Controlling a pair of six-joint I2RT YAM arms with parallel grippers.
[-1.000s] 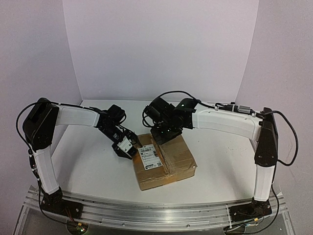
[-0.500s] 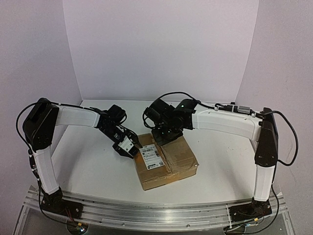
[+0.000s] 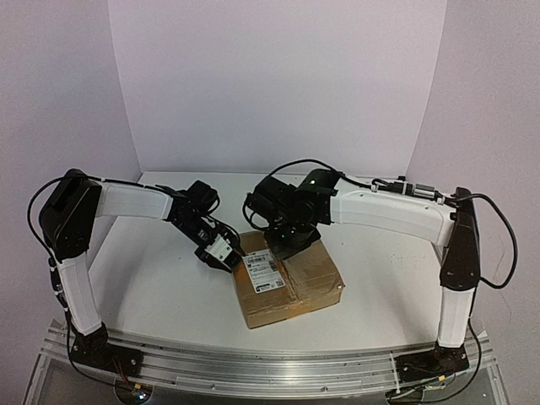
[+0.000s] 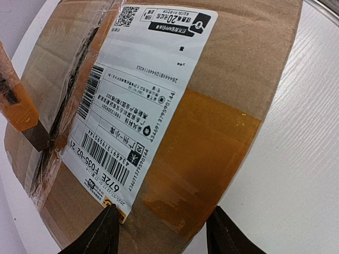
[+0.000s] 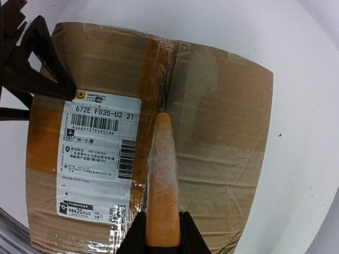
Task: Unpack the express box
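The express box is a brown cardboard box with a white barcode label, lying flat on the white table. My right gripper is shut on an orange cutter. The cutter's tip rests on the taped centre seam of the box top. My left gripper is open at the box's left edge. Its two dark fingertips stand apart over the label corner and a brown tape strip. The box fills the left wrist view, with the cutter at the left edge.
The white table extends around the box, with walls at the back and both sides. A metal rail runs along the near edge. My left gripper's fingers show at the top left of the right wrist view.
The right gripper with the cutter has shifted slightly toward the near side over the seam. The box has slid and turned a little to the right. The left gripper has stayed in place.
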